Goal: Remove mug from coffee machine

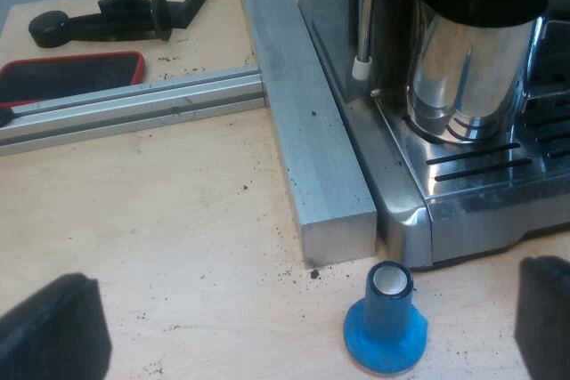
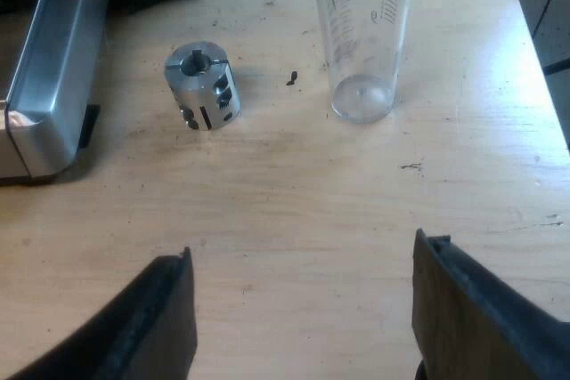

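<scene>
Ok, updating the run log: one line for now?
mug: on machine tray | left fingers: open, near tamper | right fingers: open, near measuring glass

The mug (image 1: 472, 60) is mirror-bright silver, dark inside. The espresso machine (image 1: 481, 220) is brushed silver with black slots. The tamper (image 1: 386, 322) is blue, pale on top. The table (image 1: 178, 220) is light wood flecked with dark grounds. The measuring glass (image 2: 361, 33) is clear with faint scale lines.

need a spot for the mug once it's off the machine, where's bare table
Bare wood between the right gripper, measuring glass and metal cylinder; also between the rail, metal bar and left gripper. Crowded around the blue tamper at the corner of the machine.
</scene>
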Action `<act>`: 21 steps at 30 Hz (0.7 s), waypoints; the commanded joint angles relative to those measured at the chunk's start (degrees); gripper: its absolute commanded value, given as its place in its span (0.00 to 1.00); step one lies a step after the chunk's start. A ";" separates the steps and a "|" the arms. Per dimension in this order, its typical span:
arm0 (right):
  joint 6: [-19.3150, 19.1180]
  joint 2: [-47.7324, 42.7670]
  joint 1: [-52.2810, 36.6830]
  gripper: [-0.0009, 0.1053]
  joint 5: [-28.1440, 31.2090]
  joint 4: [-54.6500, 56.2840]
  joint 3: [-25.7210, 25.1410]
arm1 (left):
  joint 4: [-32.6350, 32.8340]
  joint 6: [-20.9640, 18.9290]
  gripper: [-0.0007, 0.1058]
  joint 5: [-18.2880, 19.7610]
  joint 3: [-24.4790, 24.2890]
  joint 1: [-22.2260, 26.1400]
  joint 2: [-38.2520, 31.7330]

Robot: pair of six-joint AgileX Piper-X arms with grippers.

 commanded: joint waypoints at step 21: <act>-1.50 7.87 5.61 0.64 -3.45 -0.40 -7.17 | -0.46 -0.21 0.76 5.31 -5.05 -0.04 -1.02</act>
